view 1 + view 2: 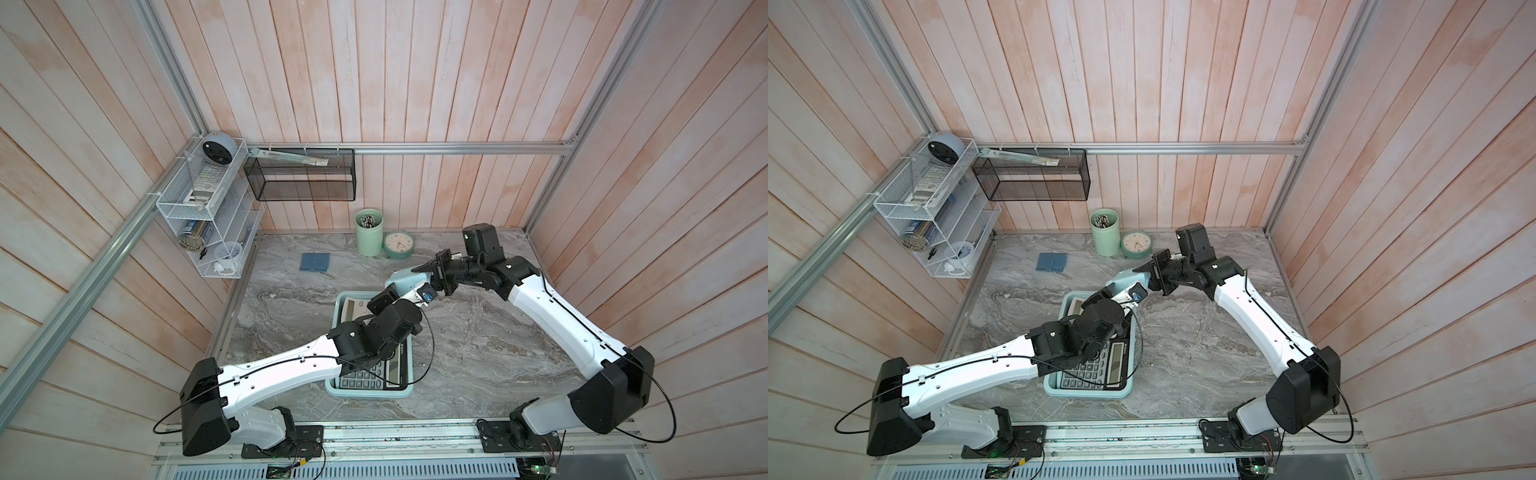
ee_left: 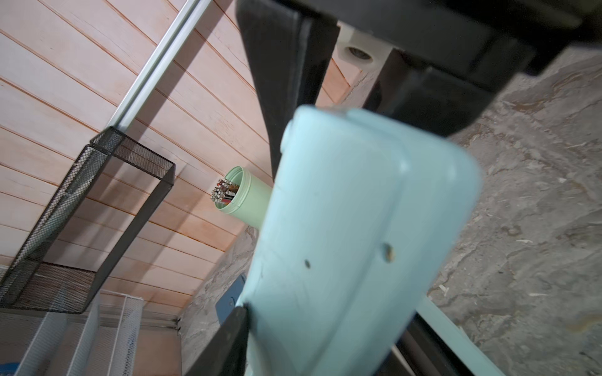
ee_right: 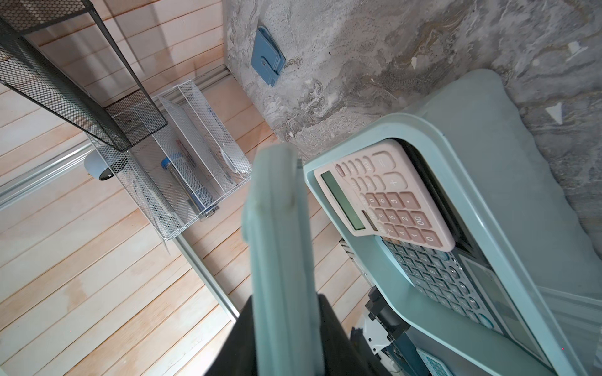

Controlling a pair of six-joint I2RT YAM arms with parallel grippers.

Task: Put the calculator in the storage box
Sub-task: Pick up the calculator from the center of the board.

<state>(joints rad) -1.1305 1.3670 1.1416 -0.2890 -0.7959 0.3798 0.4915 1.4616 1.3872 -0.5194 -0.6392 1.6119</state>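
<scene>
A light aqua calculator (image 1: pixel 405 277) (image 1: pixel 1125 277) hangs above the far end of the storage box (image 1: pixel 331 388) (image 1: pixel 1049 388), a shallow aqua tub in the middle of the table. My right gripper (image 1: pixel 420 270) (image 3: pixel 286 325) is shut on it, and the right wrist view shows it edge-on (image 3: pixel 280 244). My left gripper (image 1: pixel 401 289) (image 2: pixel 325 319) reaches it from the near side. Its fingers (image 2: pixel 234 322) are closing around the calculator's plain back (image 2: pixel 351 228). Inside the box lie a pink calculator (image 3: pixel 384 195) and a grey one (image 1: pixel 374 374).
A green pen cup (image 1: pixel 369 232) and a round clock (image 1: pixel 398 244) stand by the back wall. A blue wallet (image 1: pixel 314 262) lies at the back left. A black mesh basket (image 1: pixel 301 174) and a white wire rack (image 1: pixel 199 216) hang on the left walls.
</scene>
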